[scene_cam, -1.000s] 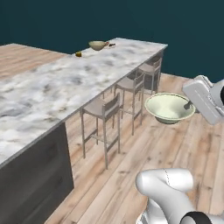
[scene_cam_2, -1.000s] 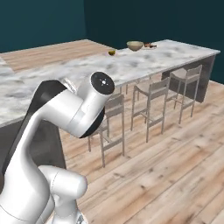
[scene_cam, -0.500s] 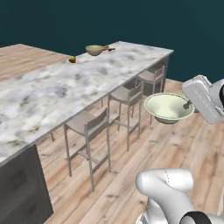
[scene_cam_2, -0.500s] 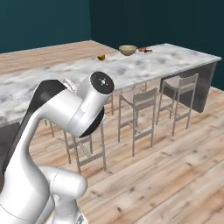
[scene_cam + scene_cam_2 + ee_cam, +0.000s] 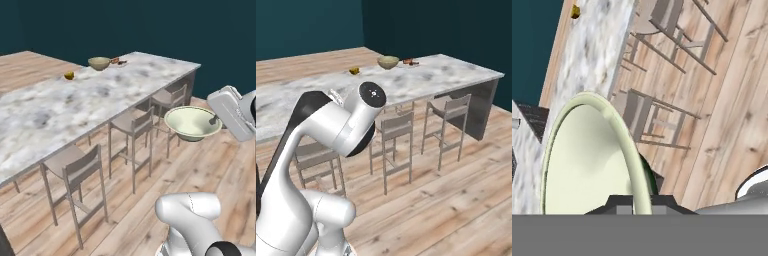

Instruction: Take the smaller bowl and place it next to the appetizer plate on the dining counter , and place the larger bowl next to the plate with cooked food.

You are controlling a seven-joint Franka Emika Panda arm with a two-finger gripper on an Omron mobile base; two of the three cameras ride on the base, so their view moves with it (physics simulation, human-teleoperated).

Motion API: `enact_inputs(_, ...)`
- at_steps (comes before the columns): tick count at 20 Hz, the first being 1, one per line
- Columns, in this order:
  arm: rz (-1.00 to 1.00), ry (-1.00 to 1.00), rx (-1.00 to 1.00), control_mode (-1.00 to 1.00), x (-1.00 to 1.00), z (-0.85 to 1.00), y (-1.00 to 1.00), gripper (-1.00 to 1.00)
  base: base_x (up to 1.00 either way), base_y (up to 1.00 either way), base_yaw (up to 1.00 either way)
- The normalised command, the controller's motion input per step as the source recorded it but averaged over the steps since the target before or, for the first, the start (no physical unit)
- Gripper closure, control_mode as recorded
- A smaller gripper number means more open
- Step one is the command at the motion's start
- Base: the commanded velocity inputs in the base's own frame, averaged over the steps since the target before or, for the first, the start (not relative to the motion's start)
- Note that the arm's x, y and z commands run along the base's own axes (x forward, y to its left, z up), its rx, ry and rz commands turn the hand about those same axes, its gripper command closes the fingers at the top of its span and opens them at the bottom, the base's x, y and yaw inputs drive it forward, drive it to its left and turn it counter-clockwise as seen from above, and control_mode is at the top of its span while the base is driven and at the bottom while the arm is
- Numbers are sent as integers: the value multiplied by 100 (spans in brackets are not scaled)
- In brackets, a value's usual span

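Right now the gripper [image 5: 216, 120] is pinched shut on the near rim of the smaller bowl [image 5: 192, 123], carrying it level in the air above the wooden floor [image 5: 150, 210], to the right of the grey chairs [image 5: 132, 131]. From the hand view the bowl's thin pale rim [image 5: 634, 165] runs between the fingertips, with the hollow of the bowl off to one side. It looks stiff and light, likely a hard glazed or ceramic piece, so it should not flex, but a smooth rim held at one edge could slip or swing if the arm jerks; a firm grip on the rim with the bowl kept level seems the safe way to carry it. Beyond the chairs runs the dining counter [image 5: 75, 105], long and marbled. Towards its far end on the left sits the appetizer plate [image 5: 69, 75] with its yellow lump, well apart from the carried bowl. Further along stands the larger bowl [image 5: 99, 63], just beside the plate with cooked food [image 5: 118, 61]. My guess is the small bowl has yet to travel across to the yellow food
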Motion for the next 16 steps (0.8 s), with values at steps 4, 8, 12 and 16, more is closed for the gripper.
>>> enact_inputs(4,0,0,0,100,0,0,0,100,43,-100,11)
enact_inputs(8,0,0,0,100,0,0,0,100,39,-100,11)
enact_inputs(12,0,0,0,100,0,0,0,100,44,-100,13)
enact_inputs(16,0,0,0,100,0,0,0,100,53,-100,17)
